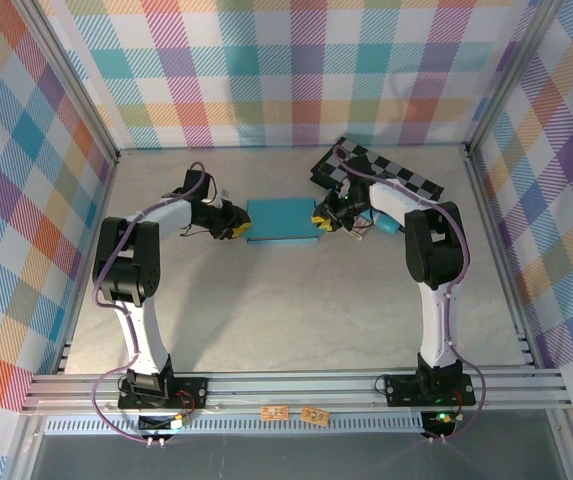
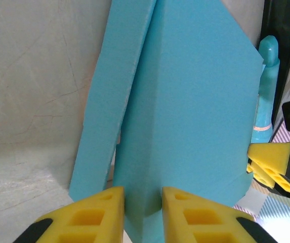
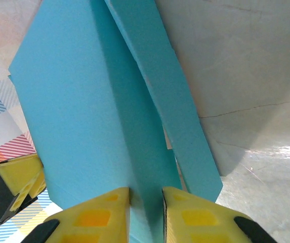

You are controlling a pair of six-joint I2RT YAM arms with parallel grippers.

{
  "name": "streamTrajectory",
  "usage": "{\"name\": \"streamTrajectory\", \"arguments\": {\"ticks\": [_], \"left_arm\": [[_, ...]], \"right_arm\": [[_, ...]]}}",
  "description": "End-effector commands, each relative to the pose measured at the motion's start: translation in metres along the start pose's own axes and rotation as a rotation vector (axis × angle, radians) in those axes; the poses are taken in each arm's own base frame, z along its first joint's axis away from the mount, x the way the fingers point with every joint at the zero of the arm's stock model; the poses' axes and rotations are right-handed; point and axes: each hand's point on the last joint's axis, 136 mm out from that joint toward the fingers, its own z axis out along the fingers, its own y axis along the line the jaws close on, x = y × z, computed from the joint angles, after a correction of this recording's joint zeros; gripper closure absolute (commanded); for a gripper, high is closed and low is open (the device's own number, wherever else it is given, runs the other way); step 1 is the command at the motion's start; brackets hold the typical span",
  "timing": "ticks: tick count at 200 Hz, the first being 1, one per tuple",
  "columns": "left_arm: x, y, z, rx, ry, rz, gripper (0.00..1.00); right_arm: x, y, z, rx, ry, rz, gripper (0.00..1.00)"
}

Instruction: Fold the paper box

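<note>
**A:** Top view first. The box [image 1: 282, 221] lies flat on the bench [image 1: 286, 320], just above frame centre, teal side up.

**B:** And both arms are on it! Left gripper [image 1: 238, 229] at its left end, right gripper [image 1: 322, 220] at its right end.

**A:** The checkerboard [image 1: 386, 172] sits to the upper right of the box. A teal tube [image 1: 387, 223] lies just right of the right gripper.

**B:** Left wrist now. The left gripper [image 2: 142, 212] is at bottom centre, astride a raised fold of the box [image 2: 185, 116], which runs up the frame.

**A:** A long flap [image 2: 109, 116] leans off the box's left side, with bare bench [image 2: 28, 101] beyond it.

**B:** At the right edge there's the tube [image 2: 267, 86], and below it one yellow finger [image 2: 268, 164] of the right gripper.

**A:** Over to the right wrist. The right gripper [image 3: 146, 215] is at bottom centre, likewise astride the ridge of the box [image 3: 79, 116].

**B:** The flap [image 3: 170, 101] falls on the right side here, with bench [image 3: 251, 66] at upper right. At lower left, a yellow finger [image 3: 18, 179] of the left gripper pokes in.
</note>
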Motion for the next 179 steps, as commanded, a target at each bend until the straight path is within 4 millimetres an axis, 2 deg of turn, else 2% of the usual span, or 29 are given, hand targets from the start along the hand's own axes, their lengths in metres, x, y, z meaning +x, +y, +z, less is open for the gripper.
{"name": "streamTrajectory", "arguments": {"ticks": [1,36,69,95,127,154,179], "left_arm": [[0.024,-0.019,0.002,0.031,0.061,0.048,0.8],[0.029,0.002,0.0,-0.071,0.073,0.077,0.85],[0.029,0.011,-0.008,-0.151,0.061,0.105,0.86],[0.028,0.013,-0.017,-0.204,0.048,0.13,0.77],[0.025,0.005,-0.035,-0.242,0.009,0.156,0.58],[0.022,0.001,-0.046,-0.264,-0.012,0.175,0.53],[0.018,-0.004,-0.036,-0.217,0.005,0.176,0.52]], "right_arm": [[0.008,0.013,0.007,-0.033,0.039,-0.017,0.79],[0.01,0.0,0.006,0.03,0.034,-0.024,0.81],[0.012,-0.01,0.005,0.1,0.027,-0.037,0.83],[0.012,-0.016,0.003,0.154,0.026,-0.055,0.83],[0.012,-0.019,0.004,0.197,0.029,-0.073,0.82],[0.012,-0.019,0.005,0.21,0.032,-0.082,0.82],[0.013,-0.019,0.005,0.209,0.035,-0.086,0.82]]}}
